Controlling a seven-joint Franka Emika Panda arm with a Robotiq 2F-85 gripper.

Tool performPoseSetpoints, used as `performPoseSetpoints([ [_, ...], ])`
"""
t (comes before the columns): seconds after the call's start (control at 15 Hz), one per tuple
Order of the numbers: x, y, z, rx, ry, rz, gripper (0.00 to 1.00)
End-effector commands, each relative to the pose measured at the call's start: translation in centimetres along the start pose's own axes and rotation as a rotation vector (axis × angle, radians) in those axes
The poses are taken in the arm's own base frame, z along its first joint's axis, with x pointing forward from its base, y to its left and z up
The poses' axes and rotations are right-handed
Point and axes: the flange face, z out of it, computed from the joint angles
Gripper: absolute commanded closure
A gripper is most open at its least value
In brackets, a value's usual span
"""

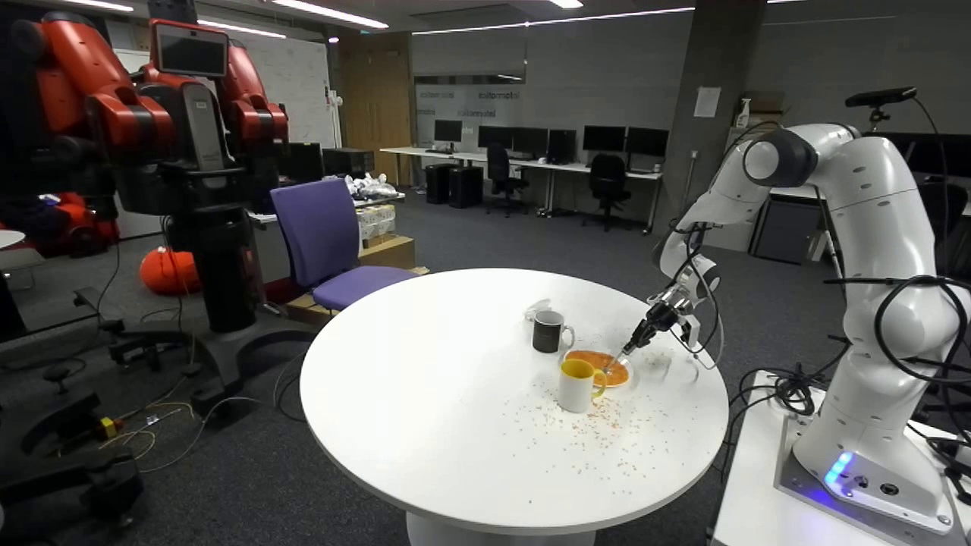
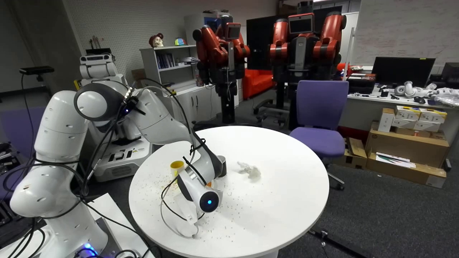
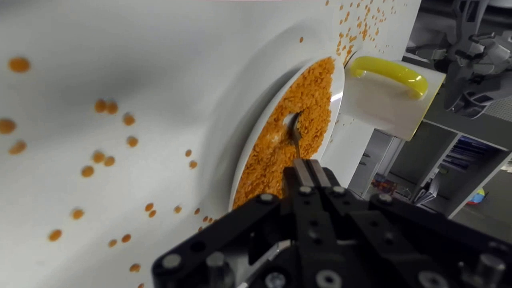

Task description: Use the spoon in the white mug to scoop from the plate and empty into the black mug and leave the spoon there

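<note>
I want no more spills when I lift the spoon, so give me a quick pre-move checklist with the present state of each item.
1. Gripper closed on the spoon: ok, the spoon sticks out between the fingers in the wrist view.
2. Spoon's head in the orange grains on the plate: ok.
3. Good load on the spoon: cannot tell, its head does not show clearly enough.
4. Black mug upright to receive the scoop: ok.
5. White mug apart from the plate: cannot tell, it stands close beside the rim.
6. Table free of spillage: not ok, grains lie scattered.
</note>
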Motion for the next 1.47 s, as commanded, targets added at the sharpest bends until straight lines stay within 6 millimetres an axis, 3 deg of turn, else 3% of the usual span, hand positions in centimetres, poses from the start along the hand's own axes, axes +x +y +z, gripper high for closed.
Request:
performPoseSetpoints([
  [0.0, 0.2, 1.3, 0.1, 0.022, 0.037, -0.006, 0.99],
  [1.4, 1.8, 0.9, -0.3, 0.130, 0.141, 0.021, 0.99],
])
